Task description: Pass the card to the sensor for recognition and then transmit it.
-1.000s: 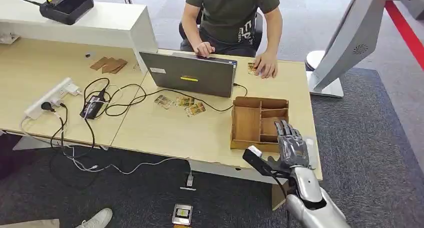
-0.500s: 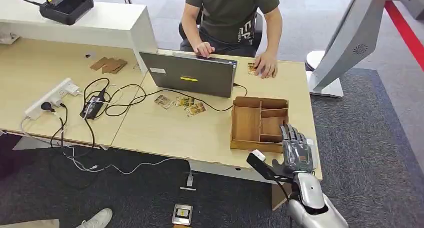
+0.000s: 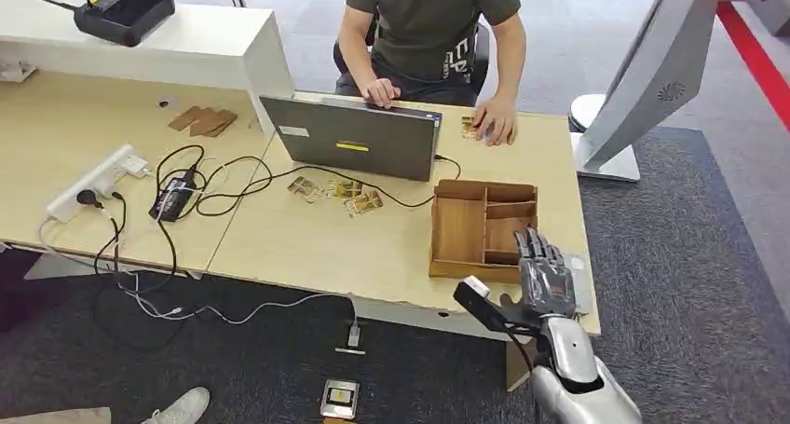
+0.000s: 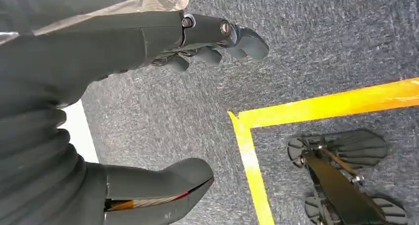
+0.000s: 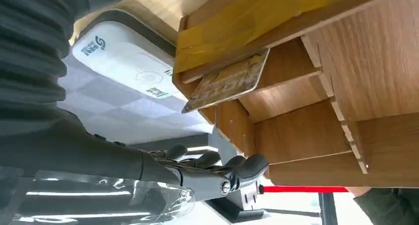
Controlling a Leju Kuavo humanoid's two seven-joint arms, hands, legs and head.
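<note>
My right hand [image 3: 545, 277] hovers over the table's near right corner, just in front of the wooden compartment box [image 3: 461, 228]. Its fingers [image 5: 222, 171] are stretched out and hold nothing. In the right wrist view a white card reader [image 5: 123, 62] lies flat beside the box [image 5: 306, 136], and a yellowish card [image 5: 230, 79] leans in one compartment. A few more cards [image 3: 337, 192] lie on the table in front of the laptop [image 3: 352, 140]. My left hand [image 4: 89, 62] hangs over the carpet, its fingers apart and holding nothing.
A person [image 3: 429, 23] sits behind the laptop, one hand on cards at the far edge. A power strip [image 3: 93, 177] and black cables cover the left of the table. A white kiosk stand [image 3: 643, 70] rises at the right. Yellow floor tape [image 4: 316, 106] crosses the carpet.
My right hand has sunk slightly. Its fingers stay spread and nothing has been picked up.
</note>
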